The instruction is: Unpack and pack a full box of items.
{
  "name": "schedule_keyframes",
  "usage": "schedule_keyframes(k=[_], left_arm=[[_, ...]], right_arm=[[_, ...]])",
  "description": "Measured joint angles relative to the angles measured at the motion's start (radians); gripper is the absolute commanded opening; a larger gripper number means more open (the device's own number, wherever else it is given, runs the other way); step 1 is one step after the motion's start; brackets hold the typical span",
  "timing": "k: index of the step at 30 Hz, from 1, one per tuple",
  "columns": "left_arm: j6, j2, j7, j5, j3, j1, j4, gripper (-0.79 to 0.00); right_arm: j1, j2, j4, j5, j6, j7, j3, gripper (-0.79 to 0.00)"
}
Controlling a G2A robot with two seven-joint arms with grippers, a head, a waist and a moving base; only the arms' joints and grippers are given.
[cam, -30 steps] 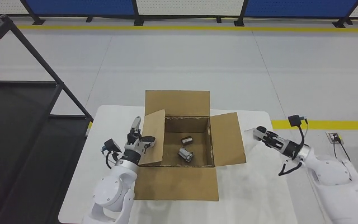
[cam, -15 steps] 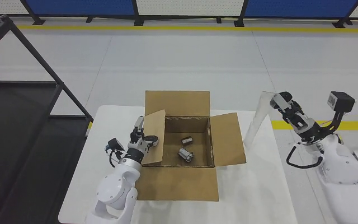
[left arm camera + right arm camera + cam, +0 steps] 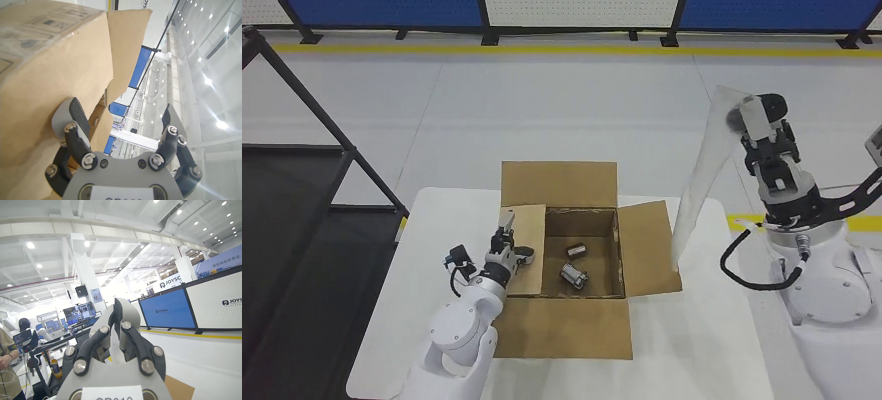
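Note:
An open cardboard box [image 3: 562, 330] stands mid-table with two small dark items [image 3: 573, 276] on its floor. My left gripper [image 3: 510, 245] is open at the box's inward-leaning left flap [image 3: 530, 250]. In the left wrist view, one finger pad [image 3: 78, 113] rests against that flap [image 3: 47, 85] and the other finger stands free, with the left gripper [image 3: 122, 117] holding nothing. My right gripper [image 3: 757, 120] is raised high to the right of the box, shut on a long clear plastic strip [image 3: 697, 190] that hangs down to the right flap [image 3: 647, 250]. The right gripper [image 3: 117, 311] pinches the strip [image 3: 115, 351].
The white table [image 3: 712, 340] has bare room on both sides of the box. A black metal rack [image 3: 302, 250] stands close to the table's left side. The far flap [image 3: 559, 183] and the near flap lie folded outward.
My right arm rose from beside the right flap to high above it, drawing the clear strip up. My left gripper moved toward the box, pushing the left flap further inward.

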Motion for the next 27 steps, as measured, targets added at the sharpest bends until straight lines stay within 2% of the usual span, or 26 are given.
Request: schedule_keyframes(k=[4,9,14,17,27], left_arm=[[-0.037,0.0,-0.016,-0.032,-0.014,0.013,-0.049,0.0],[-0.067,0.0,-0.068,-0.16,-0.055,0.092,-0.211,0.0],[-0.04,0.0,-0.113,-0.328,-0.087,0.169,-0.342,0.0],[-0.018,-0.001,-0.109,-0.406,-0.092,0.181,-0.358,0.0],[-0.01,0.0,-0.123,-0.38,-0.083,0.177,-0.36,0.0]], right_arm=[[0.063,-0.015,-0.015,-0.012,0.042,-0.012,-0.054,-0.785],[0.145,-0.037,-0.029,-0.116,0.12,-0.05,-0.136,-0.785],[0.22,-0.064,-0.012,-0.165,0.195,-0.118,-0.222,-0.785],[0.221,-0.064,-0.011,-0.165,0.195,-0.118,-0.221,-0.785],[0.21,-0.066,-0.012,-0.172,0.205,-0.122,-0.22,-0.785]])
